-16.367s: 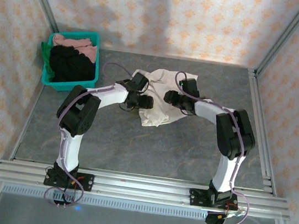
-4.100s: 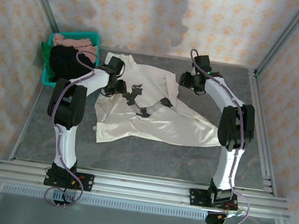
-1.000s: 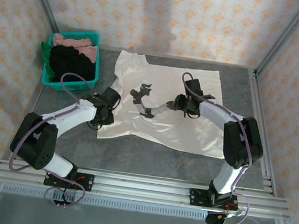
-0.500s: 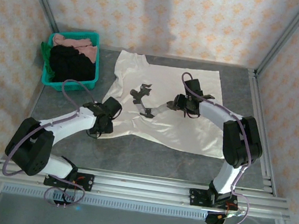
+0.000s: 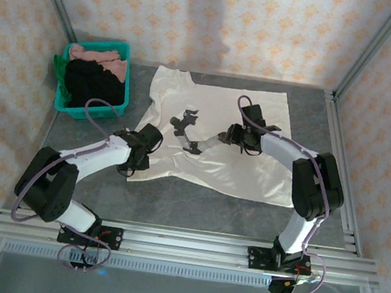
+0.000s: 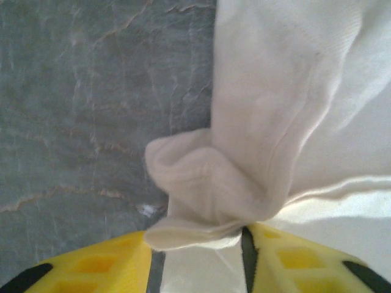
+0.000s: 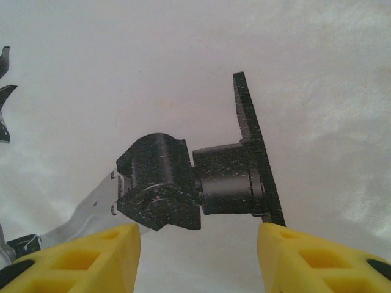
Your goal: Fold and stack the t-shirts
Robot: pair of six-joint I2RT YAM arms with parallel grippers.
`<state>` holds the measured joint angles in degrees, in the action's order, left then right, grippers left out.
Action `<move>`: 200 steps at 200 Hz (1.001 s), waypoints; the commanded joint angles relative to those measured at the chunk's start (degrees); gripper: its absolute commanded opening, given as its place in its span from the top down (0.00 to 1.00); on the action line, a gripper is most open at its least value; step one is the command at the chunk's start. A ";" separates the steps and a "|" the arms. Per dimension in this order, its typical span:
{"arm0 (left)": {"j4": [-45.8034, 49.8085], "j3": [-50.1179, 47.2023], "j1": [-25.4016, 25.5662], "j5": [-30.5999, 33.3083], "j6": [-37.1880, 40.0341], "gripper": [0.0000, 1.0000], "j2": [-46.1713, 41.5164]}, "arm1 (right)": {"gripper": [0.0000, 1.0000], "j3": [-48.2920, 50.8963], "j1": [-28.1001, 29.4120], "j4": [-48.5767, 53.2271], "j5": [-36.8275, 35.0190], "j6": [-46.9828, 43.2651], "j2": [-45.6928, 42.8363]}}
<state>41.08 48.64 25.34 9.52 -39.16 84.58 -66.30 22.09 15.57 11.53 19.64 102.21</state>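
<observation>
A cream-white t-shirt (image 5: 236, 170) is spread flat across the middle of the table, and no fold is yet made in it. Its near-left corner is bunched between the fingers of the left gripper (image 6: 195, 244), though whether it is pinched cannot be told; the right gripper (image 7: 197, 235) is held spread and empty over the black print (image 7: 183, 183). A black shirt (image 5: 94, 87) and a pink shirt (image 5: 95, 54) are heaped in the teal bin (image 5: 91, 112) at the far left, so nearly all the folding and stacking is judged left to do.

Cream shirt (image 5: 214, 120) near-left corner hidden under left claw (image 5: 137, 162); chest print (image 7: 195, 177) cut off at left edge; green shirt (image 5: 59, 69) mostly hidden by bin (image 5: 91, 112).
</observation>
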 commanded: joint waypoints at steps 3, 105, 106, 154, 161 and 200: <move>-0.88 2.35 -0.30 0.51 0.66 0.68 1.34 | 0.47 1.08 -0.18 -0.88 -0.19 -0.59 -2.37; 9.78 -0.16 5.92 3.27 -3.00 1.00 -15.55 | 0.47 1.31 -0.20 -0.63 0.46 -0.14 -4.02; 9.84 -0.19 6.06 3.21 -3.02 1.00 -15.78 | 0.47 1.29 -0.24 -0.63 0.48 -0.09 -4.03; 12.70 -5.03 14.94 1.71 -8.04 1.00 -25.60 | 0.48 4.44 0.16 -1.80 4.75 1.14 -6.52; 12.11 -6.28 16.66 1.24 -8.53 1.00 -26.92 | 0.48 5.30 0.30 -1.91 4.98 1.30 -6.96; 2.55 -12.34 27.21 -1.17 -9.55 1.00 -29.56 | 0.48 12.21 1.40 -4.06 6.74 3.02 -10.33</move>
<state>49.17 39.13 47.75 9.28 -46.50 55.20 -58.13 22.31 13.41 16.64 20.84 95.18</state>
